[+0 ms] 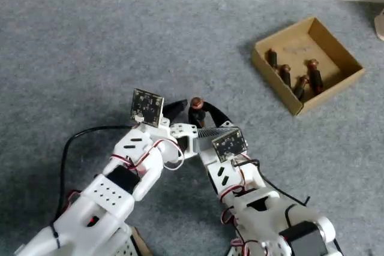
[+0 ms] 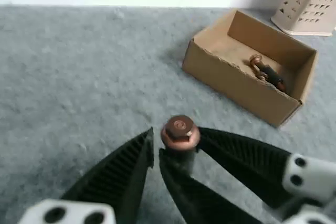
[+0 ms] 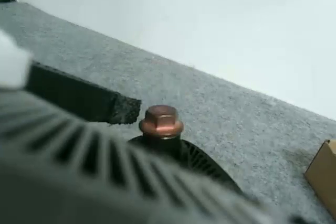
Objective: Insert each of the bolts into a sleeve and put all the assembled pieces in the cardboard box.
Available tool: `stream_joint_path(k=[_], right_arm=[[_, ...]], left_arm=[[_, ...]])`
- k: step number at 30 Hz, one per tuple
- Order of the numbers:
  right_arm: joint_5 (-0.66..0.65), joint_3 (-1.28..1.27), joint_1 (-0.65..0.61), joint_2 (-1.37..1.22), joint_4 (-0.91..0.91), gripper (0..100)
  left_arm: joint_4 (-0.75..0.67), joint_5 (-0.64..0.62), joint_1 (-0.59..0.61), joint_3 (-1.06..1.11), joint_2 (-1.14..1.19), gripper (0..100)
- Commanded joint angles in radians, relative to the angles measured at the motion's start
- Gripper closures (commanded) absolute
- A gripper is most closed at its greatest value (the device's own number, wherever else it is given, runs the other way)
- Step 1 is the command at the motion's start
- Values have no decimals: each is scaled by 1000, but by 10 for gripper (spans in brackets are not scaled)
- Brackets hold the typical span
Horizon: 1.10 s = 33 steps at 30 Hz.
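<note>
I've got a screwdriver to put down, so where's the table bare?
Free: the whole far-left stretch beyond the left arm, and the strip between the bolt and the cardboard box. Crowded: the centre, where the left gripper meets the right gripper holding the bolt, and the box floor, with four assembled pieces.

White arm shells (image 1: 108, 199), red wires (image 1: 124, 160), black ribbed left pincer (image 2: 176, 135) (screws (image 2: 300, 162) at base).

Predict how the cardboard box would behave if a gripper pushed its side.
Low, wide and open-topped, the cardboard box probably slides rather than tips. Its thin walls may flex. The assembled pieces lying loose inside could shift or roll.
</note>
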<state>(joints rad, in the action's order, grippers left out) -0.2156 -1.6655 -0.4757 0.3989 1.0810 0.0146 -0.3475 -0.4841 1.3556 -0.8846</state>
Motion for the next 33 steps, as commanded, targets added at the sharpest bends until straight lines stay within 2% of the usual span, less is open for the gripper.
stream_joint_path(k=[1,4,7,11,15,20,23,33], right_arm=[[-3,-101,19,18,25,995],[-6,-101,27,18,25,995],[-5,-101,85,16,22,995],[-3,-99,136,13,16,995],[11,-54,140,18,-139,995],[176,70,228,18,-361,995],[224,153,265,18,-507,995],[224,367,321,18,-743,995]], left_arm=[[8,-68,56,-71,-16,469],[5,-133,124,-90,-16,469],[3,-186,177,-91,-16,469],[6,-201,183,-84,-16,469],[5,-199,189,-59,-15,469],[3,-198,191,-22,-15,469],[3,-198,191,-21,-15,469],[2,-196,186,7,-15,469]])
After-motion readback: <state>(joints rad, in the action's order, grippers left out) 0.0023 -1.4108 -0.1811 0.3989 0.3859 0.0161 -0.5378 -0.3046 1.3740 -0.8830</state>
